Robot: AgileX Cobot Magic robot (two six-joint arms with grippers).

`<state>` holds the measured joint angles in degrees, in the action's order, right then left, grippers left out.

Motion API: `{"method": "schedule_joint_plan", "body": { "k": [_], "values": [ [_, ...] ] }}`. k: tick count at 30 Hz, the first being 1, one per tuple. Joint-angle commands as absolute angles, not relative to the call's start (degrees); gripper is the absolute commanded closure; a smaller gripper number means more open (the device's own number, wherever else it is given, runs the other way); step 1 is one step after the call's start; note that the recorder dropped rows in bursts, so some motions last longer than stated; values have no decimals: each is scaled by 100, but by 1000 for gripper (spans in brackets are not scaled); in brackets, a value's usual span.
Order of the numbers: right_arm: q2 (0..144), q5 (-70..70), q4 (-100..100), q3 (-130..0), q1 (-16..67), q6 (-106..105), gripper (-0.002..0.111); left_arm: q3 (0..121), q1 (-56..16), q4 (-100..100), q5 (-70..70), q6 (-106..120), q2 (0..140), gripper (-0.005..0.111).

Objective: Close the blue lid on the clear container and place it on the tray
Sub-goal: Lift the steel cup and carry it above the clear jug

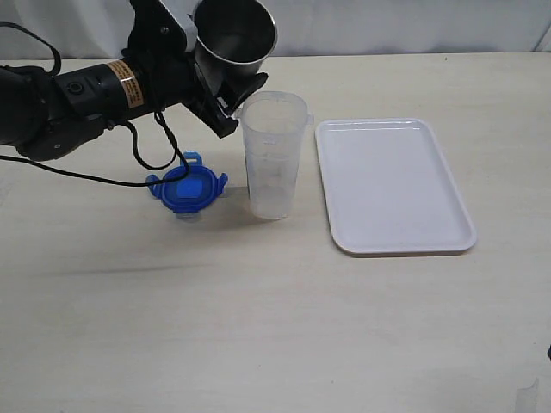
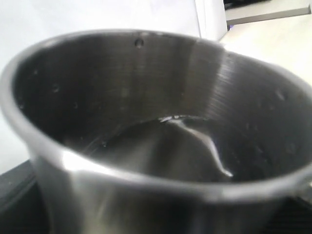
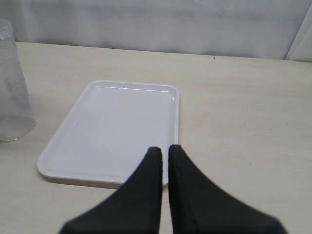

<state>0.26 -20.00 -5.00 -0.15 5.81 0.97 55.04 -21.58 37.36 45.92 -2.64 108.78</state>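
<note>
- Now, the left gripper [image 1: 219, 82] is clamped on a shiny grey metal cup [image 1: 234, 34], held aloft right by the mouth of the tall clear plastic container [image 1: 274, 155].
- That container stands upright and open-topped on the beige table [image 1: 258, 327].
- The small blue plastic lid [image 1: 185, 188] lies flat just beside it, on the left arm's side.
- The flat white rectangular tray [image 1: 392, 185] sits near its other side.
- The right gripper [image 3: 162, 148] has its fingers pressed together on nothing, in the air, well back from the tray.
</note>
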Motion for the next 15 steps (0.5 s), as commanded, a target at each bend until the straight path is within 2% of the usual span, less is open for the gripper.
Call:
{"method": "schedule_joint_plan", "body": {
  "k": [1,15],
  "values": [
    [0,-1985,-498,0,548,64,104,5615,-2203,3634,4994,160,10780,107],
    [0,-1985,-498,0,548,64,104,5615,-2203,3516,5017,1485,10780,107]
  ]
}}
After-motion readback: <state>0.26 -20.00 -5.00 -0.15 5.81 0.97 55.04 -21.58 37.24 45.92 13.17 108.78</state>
